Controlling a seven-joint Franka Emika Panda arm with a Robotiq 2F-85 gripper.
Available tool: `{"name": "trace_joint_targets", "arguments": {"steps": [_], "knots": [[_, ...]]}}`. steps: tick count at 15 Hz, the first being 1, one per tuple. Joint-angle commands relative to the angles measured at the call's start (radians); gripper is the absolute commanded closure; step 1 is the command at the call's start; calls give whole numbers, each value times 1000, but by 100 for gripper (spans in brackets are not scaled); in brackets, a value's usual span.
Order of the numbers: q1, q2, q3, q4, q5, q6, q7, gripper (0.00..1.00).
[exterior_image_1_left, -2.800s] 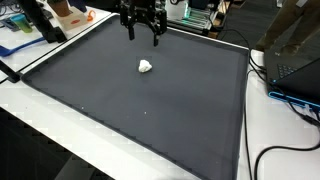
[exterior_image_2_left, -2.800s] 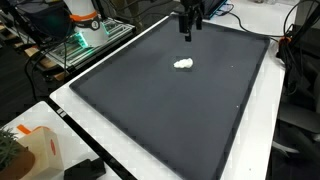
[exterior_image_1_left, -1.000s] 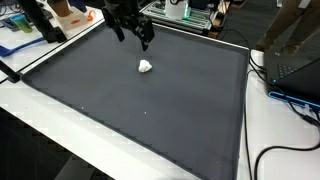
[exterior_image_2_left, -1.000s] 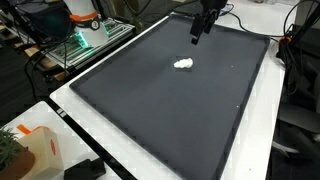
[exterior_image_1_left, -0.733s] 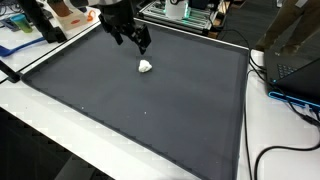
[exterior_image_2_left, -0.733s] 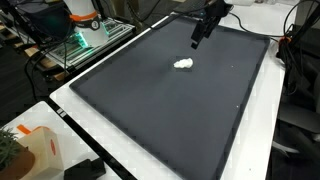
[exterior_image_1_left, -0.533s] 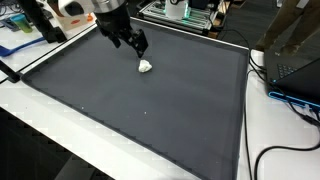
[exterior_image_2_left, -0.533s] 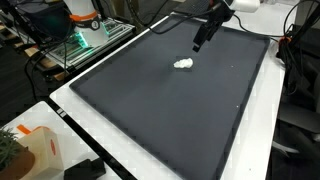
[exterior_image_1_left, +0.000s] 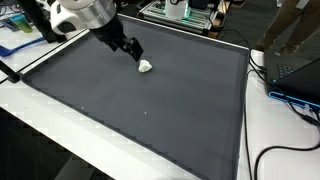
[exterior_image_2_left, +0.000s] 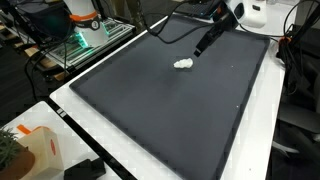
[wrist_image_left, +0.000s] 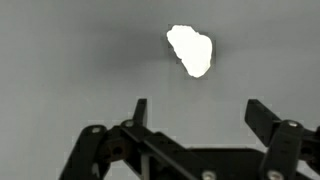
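Wht lump (wrist_image_left: 190, 50) just beyond tool (wrist_image_left: 198, 108)

Gripper (wrist_image_left: 200, 113): mine is matte black all over, a two-fingered claw. From outside, the gripper (exterior_image_1_left: 134, 52) reads as a slim dark shape, and in an exterior view the gripper (exterior_image_2_left: 199, 50) looks like a thin black wedge.
Fingers (wrist_image_left: 262, 114): flat black bars with squared-off tips, their edges catching a little grey light.
Linkages (wrist_image_left: 110, 150): just behind the fingers, black struts joined at round pivot pins, each pin a small paler disc.
Wrist shell (exterior_image_1_left: 82, 12): behind the gripper, glossy white and rounded, with grey shading and dark patches; in an exterior view the wrist shell (exterior_image_2_left: 247, 12) shows a dark round spot.
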Motion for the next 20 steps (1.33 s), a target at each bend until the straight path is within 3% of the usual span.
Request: {"name": "trace_joint_targets", "arguments": {"steps": [1,9,10,20], "knots": [[-7,110,-1,167,25,-111,-20,0],[-10,273,-3,421,40,-277,-5,0],[-4,211,0,322,12,-217,-9,0],[-18,327,-14,445,36,-275,0,0]]}}
